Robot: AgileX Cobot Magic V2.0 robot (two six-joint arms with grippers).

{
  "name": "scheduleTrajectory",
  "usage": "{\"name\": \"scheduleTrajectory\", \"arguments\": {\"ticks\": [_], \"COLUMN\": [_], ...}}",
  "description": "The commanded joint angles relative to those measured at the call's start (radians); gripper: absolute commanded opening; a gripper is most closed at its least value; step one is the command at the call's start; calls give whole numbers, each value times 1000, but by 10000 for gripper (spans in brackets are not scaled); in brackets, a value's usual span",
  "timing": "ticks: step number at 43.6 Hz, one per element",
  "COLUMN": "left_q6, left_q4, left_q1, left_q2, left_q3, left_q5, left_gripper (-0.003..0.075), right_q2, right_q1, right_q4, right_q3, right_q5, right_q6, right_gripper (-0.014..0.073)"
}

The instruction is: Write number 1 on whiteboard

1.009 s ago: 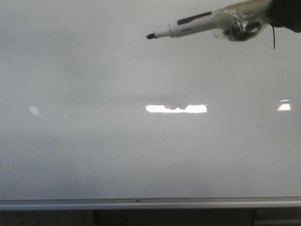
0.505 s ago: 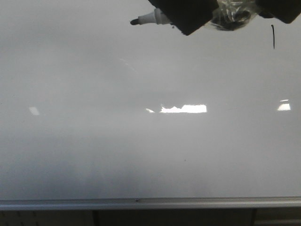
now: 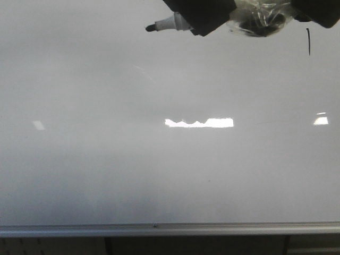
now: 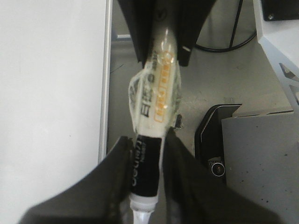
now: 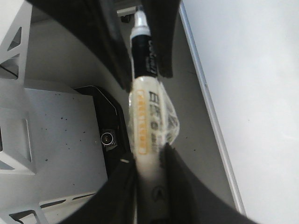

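The whiteboard (image 3: 159, 159) fills the front view, with its silver rail (image 3: 159, 229) along the bottom. The number 1 (image 3: 308, 41) is a short black stroke at the upper right. The white-and-black marker pen (image 3: 170, 23) lies level at the top edge, tip to the left, with tape round its middle. My left gripper (image 3: 204, 13) is shut on the pen's black front part (image 4: 145, 163). My right gripper (image 3: 319, 10) is shut on the pen's rear end (image 5: 147, 140). The pen's tip is far left of the stroke. I cannot tell whether it touches the board.
Bright light reflections (image 3: 199, 122) lie across the board's middle. The wrist views show the board's edge (image 4: 105, 93), a grey base plate (image 5: 60, 130), a black camera unit (image 4: 215, 163) and a dark cable (image 4: 224, 44) below the arms.
My left gripper has come in from the top and closed on the pen's front part. The pen has shifted left and up. The stroke now shows whole.
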Motion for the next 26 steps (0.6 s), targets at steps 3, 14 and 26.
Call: {"name": "scheduleTrajectory", "arguments": {"ticks": [3,14,26], "left_q6": [-40,-572,-815], "left_q4": [7,430,476], "left_q1": [-8,64,356], "left_q2": [-35,-35,-110], "left_q3": [-34,-34,128], "left_q5": [-28,-45,-176], "left_gripper": [71,71,71], "right_q2": [-25,-27,-27], "right_q1": [1,-76,-174], "right_q4": [51,-25,-29], "right_q3": [-30,-30,-30], "right_q5": [-21,-101,-94], "right_q6": [9,172,192], "right_gripper": [373,486,486]}}
